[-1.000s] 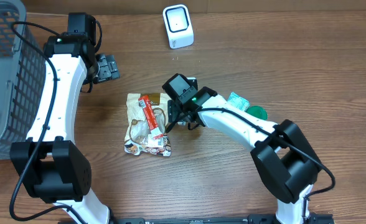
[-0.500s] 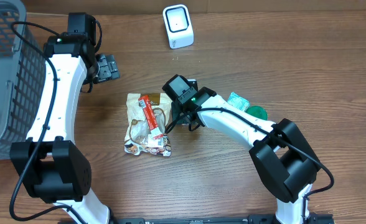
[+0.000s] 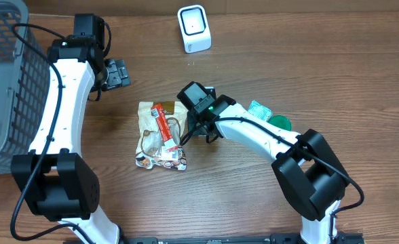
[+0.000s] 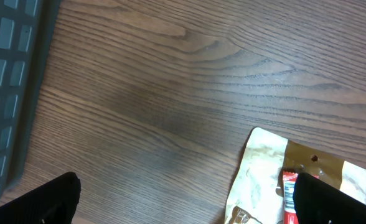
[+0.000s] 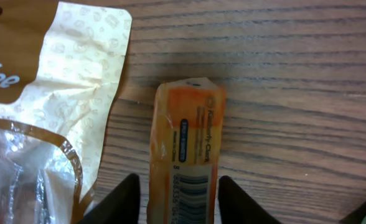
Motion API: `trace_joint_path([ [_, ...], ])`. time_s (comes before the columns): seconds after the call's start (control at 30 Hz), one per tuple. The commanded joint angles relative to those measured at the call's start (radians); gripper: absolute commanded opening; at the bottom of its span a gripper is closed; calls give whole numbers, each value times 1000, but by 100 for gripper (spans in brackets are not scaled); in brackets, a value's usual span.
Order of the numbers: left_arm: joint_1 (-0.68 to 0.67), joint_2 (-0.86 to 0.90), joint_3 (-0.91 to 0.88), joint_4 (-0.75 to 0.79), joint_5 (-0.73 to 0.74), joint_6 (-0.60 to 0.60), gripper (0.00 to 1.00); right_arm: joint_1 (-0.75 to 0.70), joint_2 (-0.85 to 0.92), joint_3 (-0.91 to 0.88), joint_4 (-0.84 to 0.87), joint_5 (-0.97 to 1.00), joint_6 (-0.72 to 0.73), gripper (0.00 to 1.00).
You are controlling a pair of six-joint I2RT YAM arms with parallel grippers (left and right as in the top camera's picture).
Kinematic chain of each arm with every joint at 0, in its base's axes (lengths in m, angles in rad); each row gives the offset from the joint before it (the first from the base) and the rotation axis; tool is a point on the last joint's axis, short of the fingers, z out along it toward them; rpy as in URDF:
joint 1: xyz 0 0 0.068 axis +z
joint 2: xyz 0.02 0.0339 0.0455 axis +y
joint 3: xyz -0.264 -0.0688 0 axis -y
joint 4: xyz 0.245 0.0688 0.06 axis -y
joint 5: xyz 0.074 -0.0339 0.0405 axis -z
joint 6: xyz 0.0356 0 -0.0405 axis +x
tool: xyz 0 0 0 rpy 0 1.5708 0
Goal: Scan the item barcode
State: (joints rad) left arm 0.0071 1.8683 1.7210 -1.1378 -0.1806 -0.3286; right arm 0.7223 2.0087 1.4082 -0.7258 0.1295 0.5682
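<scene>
**Right gripper half-open over an orange barcoded packet; left gripper spread wide over bare wood.**

The right gripper (image 5: 178,184) straddles the orange packet (image 5: 186,143), which lies flat on the table (image 3: 335,61) beside a tan snack bag (image 3: 157,139), barcode face up. Its fingers (image 5: 124,202) stand on either side of the packet; a sliver of wood shows at one of them, so nothing is clamped. The left gripper (image 3: 116,72) hovers near the dark mesh basket (image 3: 9,74), jaws fully apart and holding nothing. The basket's inside shows grey; its contents cannot be made out. The white scanner (image 3: 194,28) stands at the far edge, well apart from the packet. A green packet (image 3: 262,112) lies by the right arm.
</scene>
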Motion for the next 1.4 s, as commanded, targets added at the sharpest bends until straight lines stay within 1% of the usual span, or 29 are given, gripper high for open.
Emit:
trace_joint_path([
  [0.0, -4, -18, 16, -2, -10, 23, 100, 3, 4, 21, 6, 5, -1, 58],
  [0.2, -4, -18, 16, -2, -10, 23, 100, -26, 1, 80, -9, 4, -2, 68],
  [0.3, -4, -18, 16, -2, -10, 23, 100, -38, 0, 141, -53, 5, -2, 70],
  [0.43, -4, -18, 16, -2, -10, 23, 99, -64, 0, 259, -170, 8, -1, 71],
  [0.6, -4, -18, 16, -2, -10, 23, 100, -131, 0, 410, -392, 8, 15, 71],
  [0.67, -4, -18, 16, -2, -10, 23, 100, -169, 0, 437, -475, 6, 54, 71],
  [0.73, -4, -18, 16, -2, -10, 23, 99, -205, 0, 438, -531, -7, 87, 71],
  [0.83, -4, -18, 16, -2, -10, 23, 100, -263, 0, 417, -599, -64, 94, 67],
  [0.9, -4, -18, 16, -2, -10, 23, 100, -280, 0, 403, -623, -64, 94, 65],
  [1.0, -4, -18, 16, -2, -10, 23, 100, -293, 0, 370, -632, -63, 94, 65],
  [1.2, -4, -18, 16, -2, -10, 23, 100, -295, 0, 282, -596, -59, 121, 64],
  [1.37, -4, -18, 16, -2, -10, 23, 100, -295, 0, 233, -596, -5, 125, 65],
])
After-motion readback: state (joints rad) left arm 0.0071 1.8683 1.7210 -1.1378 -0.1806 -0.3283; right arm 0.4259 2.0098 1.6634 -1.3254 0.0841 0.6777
